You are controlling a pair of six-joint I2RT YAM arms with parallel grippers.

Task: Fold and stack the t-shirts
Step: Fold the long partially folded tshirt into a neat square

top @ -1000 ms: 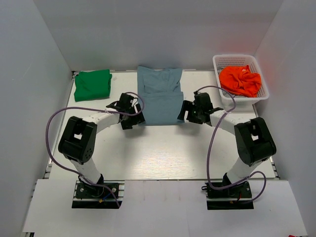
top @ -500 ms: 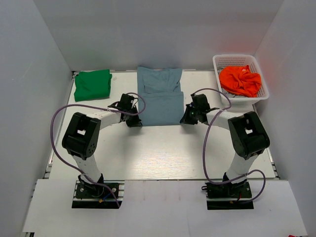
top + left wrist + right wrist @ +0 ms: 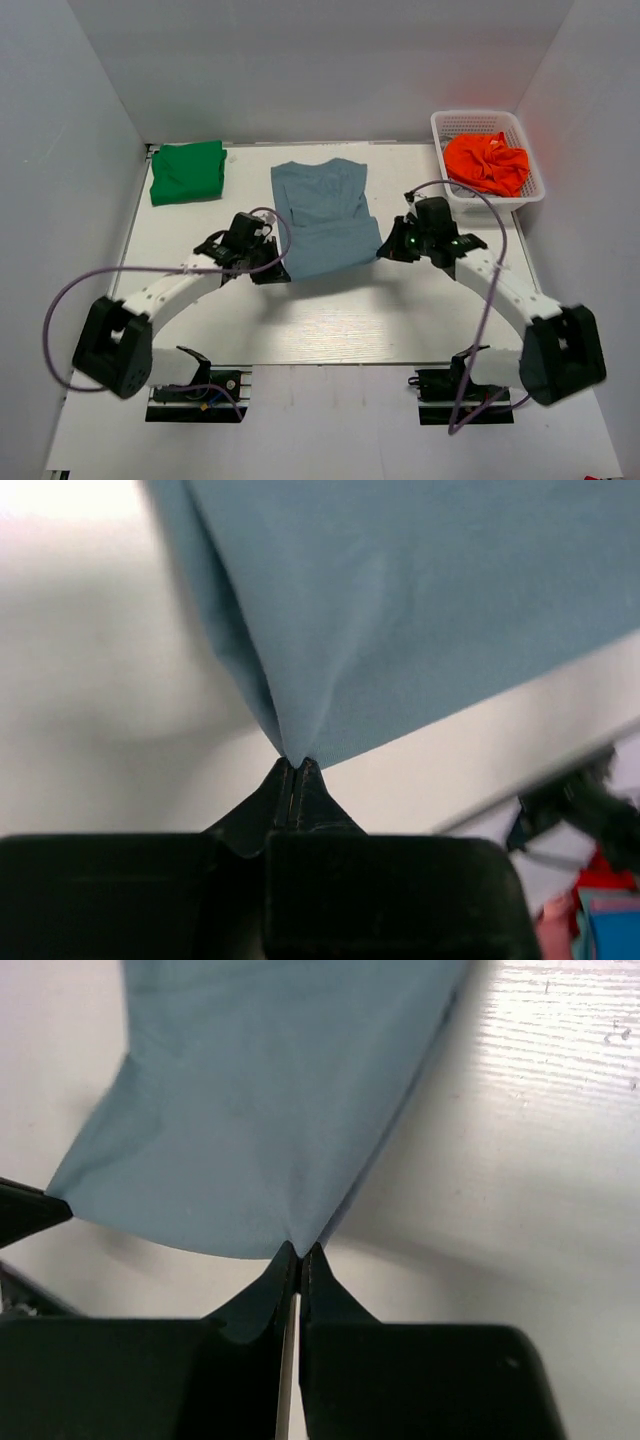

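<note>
Cloth: slate-blue t-shirt (image 3: pixel 322 210), near edge seemingly lifted; collar out of wrist views.
Left gripper (image 3: pixel 297 767): clamps near-left corner.
Right gripper (image 3: pixel 298 1252): clamps near-right corner.

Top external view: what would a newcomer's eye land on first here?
The slate-blue t-shirt lies mid-table, its two near corners pinched by the left gripper and the right gripper, both shut on the cloth. Next come the bright orange cloth heaped in the white basket at the far right, and the folded green t-shirt at the far left.
</note>
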